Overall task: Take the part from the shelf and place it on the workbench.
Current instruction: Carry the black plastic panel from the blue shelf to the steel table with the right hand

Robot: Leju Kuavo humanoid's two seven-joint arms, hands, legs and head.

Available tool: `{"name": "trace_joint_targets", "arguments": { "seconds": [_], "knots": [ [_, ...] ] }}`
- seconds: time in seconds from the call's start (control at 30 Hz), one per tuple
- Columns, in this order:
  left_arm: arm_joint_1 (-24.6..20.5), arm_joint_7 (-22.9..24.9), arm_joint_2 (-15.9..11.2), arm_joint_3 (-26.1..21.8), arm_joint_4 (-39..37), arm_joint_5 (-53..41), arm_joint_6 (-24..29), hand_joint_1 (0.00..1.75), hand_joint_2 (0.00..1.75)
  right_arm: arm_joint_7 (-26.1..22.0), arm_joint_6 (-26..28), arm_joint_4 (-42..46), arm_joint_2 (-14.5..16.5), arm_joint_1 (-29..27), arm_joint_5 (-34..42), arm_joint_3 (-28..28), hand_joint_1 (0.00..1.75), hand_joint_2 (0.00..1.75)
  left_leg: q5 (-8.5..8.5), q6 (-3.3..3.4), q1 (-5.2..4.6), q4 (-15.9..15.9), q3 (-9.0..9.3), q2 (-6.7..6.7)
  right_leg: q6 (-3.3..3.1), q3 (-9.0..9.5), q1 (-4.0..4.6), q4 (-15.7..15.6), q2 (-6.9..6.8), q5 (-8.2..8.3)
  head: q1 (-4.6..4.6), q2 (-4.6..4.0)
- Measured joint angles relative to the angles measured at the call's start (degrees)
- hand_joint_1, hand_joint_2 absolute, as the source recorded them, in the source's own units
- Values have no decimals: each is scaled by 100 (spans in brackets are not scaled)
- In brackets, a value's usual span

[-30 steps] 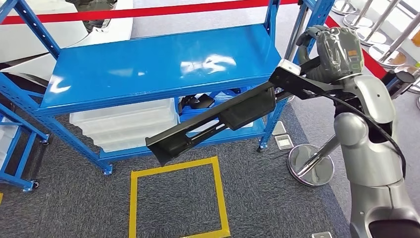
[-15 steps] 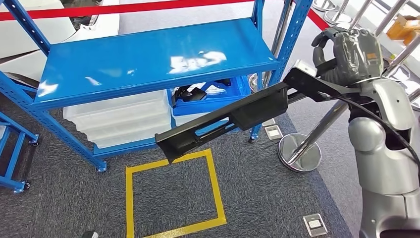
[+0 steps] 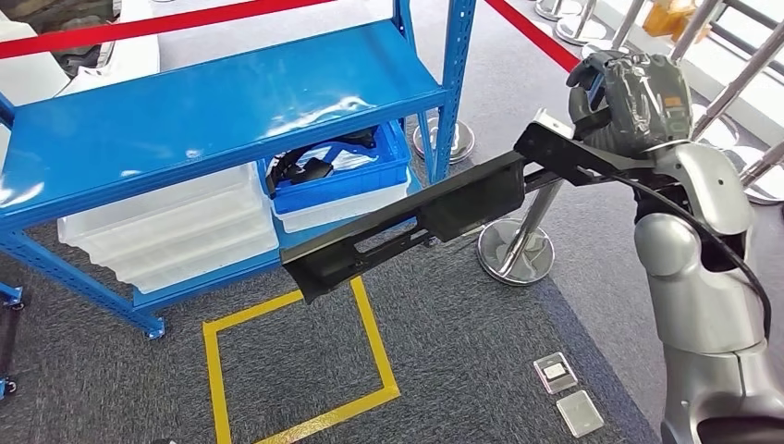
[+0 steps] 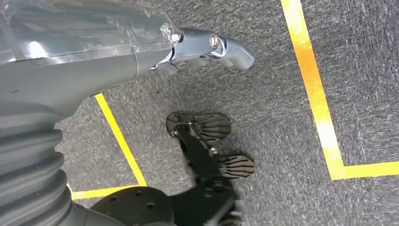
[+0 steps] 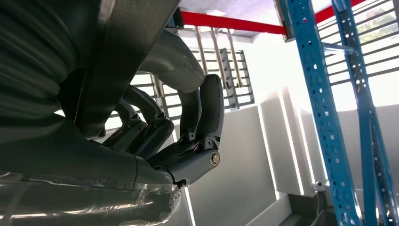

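My right hand [image 3: 629, 97] is raised at the right of the head view and grips one end of a long black part [image 3: 416, 222]. The part slants down and leftward in front of the blue shelf [image 3: 213, 120], its free end hanging over the carpet by the yellow tape. In the right wrist view the dark fingers [image 5: 188, 136] curl around the part's black edge [image 5: 127, 52]. My left hand [image 4: 94, 52] hangs over the carpet with its thumb out and nothing in it.
A blue crate [image 3: 337, 171] of black pieces and clear bins [image 3: 166, 236] sit on the lower shelf. A yellow tape square [image 3: 370, 333] marks the carpet. A stanchion base [image 3: 515, 252] stands under the part; floor plates [image 3: 569, 393] lie at lower right. Red barrier tape [image 3: 166, 23] runs behind.
The whole picture has slid left, so the camera has turned right, away from the shelf. The right hand keeps its grip on the part throughout.
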State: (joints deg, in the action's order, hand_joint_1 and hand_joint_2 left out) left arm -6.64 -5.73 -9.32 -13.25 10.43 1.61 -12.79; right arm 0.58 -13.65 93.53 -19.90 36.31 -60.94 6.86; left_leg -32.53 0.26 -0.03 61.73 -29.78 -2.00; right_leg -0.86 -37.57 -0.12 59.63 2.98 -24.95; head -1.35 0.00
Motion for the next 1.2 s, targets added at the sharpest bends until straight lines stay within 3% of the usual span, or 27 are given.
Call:
{"name": "trace_joint_targets", "arguments": {
  "seconds": [0.07, 0.13, 0.17, 0.23, 0.3, 0.33, 0.37, 0.4, 0.47, 0.53, 0.6, 0.67, 0.73, 0.8, 0.83, 0.87, 0.9, 0.97, 1.03, 1.07, 1.13, 1.2],
  "knots": [
    [-4, 3, -11, 0, 0, 2, -3, 0, 175, 8, 1, 7, -1, -7, 15, -2, 175, 175, 32, 50, -21, -377, 193, -119, 71, -30, -18, -22, 81, 93, 12, 0],
    [-11, 7, -8, 0, 0, 11, -2, 0, 175, 15, 3, 13, -6, -19, 28, -4, 175, 175, 139, 73, -19, -461, 186, -32, 160, -55, -40, -59, 154, 175, -6, 0],
    [-17, 5, -5, -1, 0, 16, 0, 0, 175, 15, 1, 13, -15, -16, 33, -5, 175, 175, 206, 107, -4, -518, 164, 27, 192, -91, -35, -36, 116, 132, -8, 0],
    [-22, 1, 3, -1, 0, 21, 1, 0, 175, 16, -9, 12, -30, 6, 41, -8, 175, 175, 348, 165, 36, -615, 79, 161, 239, -237, -31, 282, -70, -234, 37, 0],
    [-4, -2, 8, 0, 0, 19, 1, 0, 175, 26, -20, 11, -32, 31, 50, -9, 175, 175, 439, 185, 34, -605, -50, 278, 305, -421, -61, 965, -218, -728, 117, 0],
    [5, -2, 9, 0, 0, 18, 1, 0, 175, 33, -24, 10, -32, 34, 56, -9, 175, 175, 469, 177, 37, -579, -119, 338, 340, -469, -85, 1278, -238, -833, 141, 0],
    [8, -1, 11, 0, 0, 16, 1, 0, 175, 41, -26, 9, -32, 34, 64, -9, 175, 175, 496, 165, 43, -540, -193, 400, 376, -444, -109, 1459, -252, -813, 163, 0],
    [7, 0, 13, 0, 0, 15, 2, 0, 175, 47, -27, 9, -32, 35, 75, -10, 175, 175, 513, 152, 52, -489, -267, 457, 408, -321, -131, 1427, -272, -684, 181, 0],
    [4, 4, 14, 0, 0, 13, 7, 0, 175, 54, -26, 9, -32, 47, 96, -13, 175, 175, 523, 112, 69, -363, -401, 553, 469, 182, -165, 814, -395, -450, 225, 0],
    [0, 6, 14, -1, 0, 11, 13, 0, 175, 56, -22, 12, -33, 67, 113, -24, 175, 175, 527, 46, 61, -246, -500, 619, 454, 595, -140, 159, -525, -481, 270, 0],
    [-2, 7, 14, -1, 0, 12, 17, 0, 175, 58, -19, 14, -36, 75, 122, -42, 175, 175, 563, -39, 50, -205, -546, 675, 330, 651, -93, -46, -516, -554, 274, 0],
    [2, 7, 17, -1, 0, 18, 18, 0, 175, 58, -18, 13, -40, 76, 128, -55, 175, 175, 521, -127, 67, -156, -581, 632, 172, 593, -100, -77, -451, -501, 247, 0],
    [14, 7, 22, -2, 0, 25, 18, 0, 175, 57, -17, 13, -41, 81, 133, -60, 175, 175, 198, -184, 85, 200, -707, 437, 52, 533, -108, -100, -398, -421, 195, 0],
    [32, 8, 27, -2, -1, 25, 18, 0, 175, 57, -16, 13, -40, 80, 139, -62, 175, 175, -253, -196, 85, 916, -944, 285, -4, 451, -83, -94, -324, -357, 118, 0],
    [39, 11, 30, -2, -1, 23, 18, 0, 175, 57, -16, 13, -40, 77, 144, -62, 175, 175, -383, -190, 83, 1222, -1033, 261, -14, 409, -69, -87, -274, -326, 89, 0],
    [44, 16, 33, -2, -1, 22, 18, 0, 175, 57, -16, 13, -40, 75, 148, -62, 175, 175, -402, -176, 80, 1360, -1042, 252, -13, 371, -58, -78, -222, -300, 70, 0],
    [46, 21, 35, -2, -1, 20, 18, 0, 175, 57, -16, 13, -41, 73, 152, -62, 175, 175, -308, -152, 75, 1271, -939, 245, -8, 338, -50, -68, -168, -278, 55, 0],
    [43, 26, 36, -2, 0, 19, 18, 0, 175, 57, -16, 14, -41, 72, 158, -64, 175, 175, 13, -74, 60, 545, -492, 146, 11, 302, -44, -44, -68, -252, 18, 0],
    [43, 28, 33, -2, -1, 17, 18, 0, 175, 57, -17, 14, -40, 78, 162, -69, 175, 175, 188, -14, 51, -106, -137, -7, 52, 273, -40, -27, 21, -221, 0, 0],
    [44, 30, 32, -2, -2, 16, 18, 0, 175, 57, -18, 13, -40, 81, 164, -72, 175, 175, 195, -1, 44, -241, -75, -50, 82, 258, -47, -30, 59, -200, -3, 0],
    [40, 36, 35, -2, -2, 14, 19, 0, 175, 58, -19, 14, -45, 82, 170, -81, 175, 175, 228, 16, 38, -307, -61, -3, 159, 234, -55, -45, 129, -151, -9, 0],
    [24, 39, 40, -2, -1, 12, 19, 0, 175, 58, -20, 14, -58, 84, 180, -90, 175, 175, 290, 71, 61, -390, -56, 97, 211, 165, -53, 66, 56, -247, 6, 0]
  ]
}}
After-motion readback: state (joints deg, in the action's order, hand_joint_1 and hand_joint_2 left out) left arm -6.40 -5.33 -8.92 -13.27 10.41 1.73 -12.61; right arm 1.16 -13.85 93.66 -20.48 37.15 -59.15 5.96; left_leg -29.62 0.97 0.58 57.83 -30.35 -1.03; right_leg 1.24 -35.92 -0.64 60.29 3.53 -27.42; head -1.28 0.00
